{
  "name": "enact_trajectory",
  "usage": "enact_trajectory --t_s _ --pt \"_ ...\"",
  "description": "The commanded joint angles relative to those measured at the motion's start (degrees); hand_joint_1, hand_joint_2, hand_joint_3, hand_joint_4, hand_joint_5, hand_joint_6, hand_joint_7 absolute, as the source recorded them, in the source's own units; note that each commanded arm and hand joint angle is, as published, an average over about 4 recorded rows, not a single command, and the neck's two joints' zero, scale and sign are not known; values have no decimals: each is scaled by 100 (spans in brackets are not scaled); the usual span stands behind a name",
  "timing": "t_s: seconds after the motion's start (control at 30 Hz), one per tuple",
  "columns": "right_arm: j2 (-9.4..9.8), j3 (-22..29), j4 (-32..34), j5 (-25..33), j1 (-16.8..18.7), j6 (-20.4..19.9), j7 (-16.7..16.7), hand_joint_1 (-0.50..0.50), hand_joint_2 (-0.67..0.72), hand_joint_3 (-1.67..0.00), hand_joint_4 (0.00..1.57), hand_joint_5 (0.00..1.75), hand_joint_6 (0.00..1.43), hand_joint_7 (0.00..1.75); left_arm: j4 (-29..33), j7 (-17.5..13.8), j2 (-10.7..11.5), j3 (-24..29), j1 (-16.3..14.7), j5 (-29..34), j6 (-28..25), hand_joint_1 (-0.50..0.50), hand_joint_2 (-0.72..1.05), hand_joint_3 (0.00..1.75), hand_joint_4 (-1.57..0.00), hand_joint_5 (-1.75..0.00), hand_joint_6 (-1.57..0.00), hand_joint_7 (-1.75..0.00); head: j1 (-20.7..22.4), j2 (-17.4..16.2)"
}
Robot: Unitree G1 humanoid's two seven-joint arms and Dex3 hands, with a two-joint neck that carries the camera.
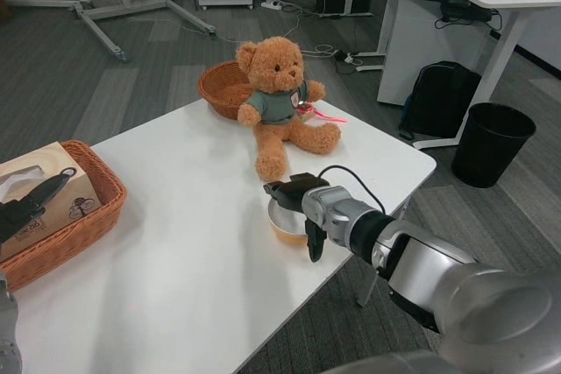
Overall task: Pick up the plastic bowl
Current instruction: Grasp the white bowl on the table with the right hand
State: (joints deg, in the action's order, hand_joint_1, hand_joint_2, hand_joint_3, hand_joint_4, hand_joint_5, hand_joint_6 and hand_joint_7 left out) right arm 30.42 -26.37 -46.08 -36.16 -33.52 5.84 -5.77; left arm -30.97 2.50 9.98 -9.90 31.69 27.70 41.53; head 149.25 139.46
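Holding my right hand open at the plastic bowl (285,222) near the table's (193,243) four o'clock edge.

I see the fingers spread wide over the bowl, one hanging down its near side; the bowl sits on the white surface, at six o'clock from the teddy bear (282,102). A round wicker basket (223,87) lies at ten o'clock behind the bear. My left hand (26,206) rests at nine o'clock over the tissue box (44,194) in a rectangular wicker tray (83,225); I cannot tell its finger state.
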Motion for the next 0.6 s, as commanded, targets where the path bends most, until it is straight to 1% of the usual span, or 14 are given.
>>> enact_trajectory --t_s 0.03,0.13,0.27,0.43,0.5,0.6 --pt "-54 -122 -221 74 -110 -21 23 -21 -18 -16 0 0 0 0 17 5 31 1 -44 7 31 -50 43 0 0 0 0 0 8 -8" --pt "-76 -184 -373 118 -176 -26 34 -21 -22 -16 0 0 0 0 12 5 31 -1 -53 7 31 -50 43 0 0 0 0 0 10 -6" --pt "-107 -267 -588 155 -273 -32 54 -21 -22 -16 0 0 0 0 6 5 31 -1 -58 14 31 -50 43 0 0 0 0 0 10 -12" --pt "-115 -417 -696 166 -359 -59 118 -21 -29 -16 0 0 0 0 -3 5 31 -4 -58 16 35 -50 43 0 0 0 0 0 8 -23" --pt "-120 -461 -731 183 -387 -57 133 -21 -29 -16 0 5 0 0 -10 5 31 -4 -58 16 40 -50 43 0 0 0 0 0 8 -30" --pt "-124 -507 -775 232 -422 -57 137 -22 -35 -24 0 12 0 7 -14 5 31 -4 -58 16 40 -50 43 0 0 0 0 0 10 -31"
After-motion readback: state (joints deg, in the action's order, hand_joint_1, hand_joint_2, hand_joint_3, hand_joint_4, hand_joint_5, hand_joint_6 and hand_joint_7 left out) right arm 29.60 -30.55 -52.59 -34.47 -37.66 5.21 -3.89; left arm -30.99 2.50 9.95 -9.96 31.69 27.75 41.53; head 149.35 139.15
